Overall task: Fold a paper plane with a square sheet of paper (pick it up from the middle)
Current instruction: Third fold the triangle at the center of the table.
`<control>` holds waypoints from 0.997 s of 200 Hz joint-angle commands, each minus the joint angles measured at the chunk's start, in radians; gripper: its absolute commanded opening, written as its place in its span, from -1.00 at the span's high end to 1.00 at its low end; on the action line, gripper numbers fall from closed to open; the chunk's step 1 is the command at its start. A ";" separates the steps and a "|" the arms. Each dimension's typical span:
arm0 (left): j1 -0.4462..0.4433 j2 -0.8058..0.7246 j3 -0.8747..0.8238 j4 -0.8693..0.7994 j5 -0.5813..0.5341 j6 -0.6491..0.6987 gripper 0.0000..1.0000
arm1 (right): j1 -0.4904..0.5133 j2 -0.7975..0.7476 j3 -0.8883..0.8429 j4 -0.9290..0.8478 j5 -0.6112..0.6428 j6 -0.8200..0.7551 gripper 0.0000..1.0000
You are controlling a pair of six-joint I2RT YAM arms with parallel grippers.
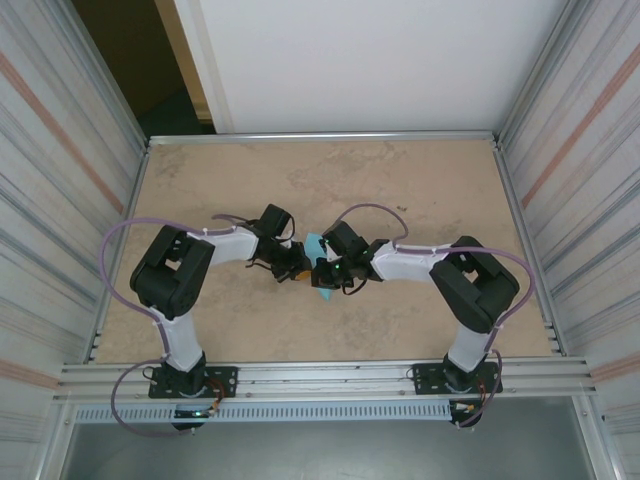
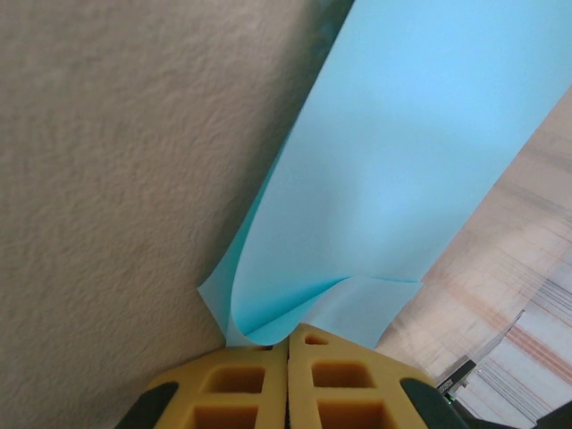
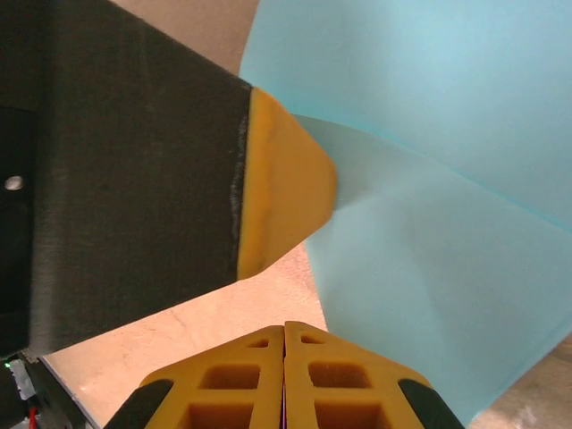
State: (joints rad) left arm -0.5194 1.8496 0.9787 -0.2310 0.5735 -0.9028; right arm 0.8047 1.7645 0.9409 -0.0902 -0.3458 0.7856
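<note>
Left end effector [image 2: 288, 343] at mid tabletop [image 1: 400, 190], blocky yellow fingers pressed together, pinching the curled lower edge of a thin matte light-blue sheet of paper [image 2: 393, 161]; layers doubled over right at the nip. Sheet lifted off the mottled beige surface, standing between the two wrists in the top view, bowed and loose above the pinch, no plane outline readable. From the right wrist, a left yellow fingertip [image 3: 288, 192] clamped on a fold of the sheet. Right end effector [image 3: 284, 327] just beside it, yellow fingers likewise pressed together, sheet edge passing close by the right-hand tip; cannot tell about any paper actually caught there. Judged stage: mid-fold, in-air handling, no sharp centre crease visible. Risks from here: tearing at the left nip from opposed pulling by both arms; slipping of the thin sheet out of a shallow edge pinch, then a drop onto the tabletop; crooked crease from the bow in the unsupported upper part; missed grasp on the right from closing beside the edge rather than over it; collision of the two end effectors from such tight spacing.
</note>
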 commanded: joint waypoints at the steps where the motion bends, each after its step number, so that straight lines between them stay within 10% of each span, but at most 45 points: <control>1: -0.001 0.063 -0.011 -0.065 -0.123 0.010 0.83 | -0.004 0.021 0.031 -0.015 -0.018 0.015 0.84; 199: 0.004 0.091 -0.008 -0.103 -0.136 0.042 0.83 | -0.015 0.045 0.029 -0.092 0.027 -0.031 0.86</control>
State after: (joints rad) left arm -0.5194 1.8664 0.9997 -0.2432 0.5751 -0.8837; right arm 0.7963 1.7874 0.9524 -0.1478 -0.3305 0.7765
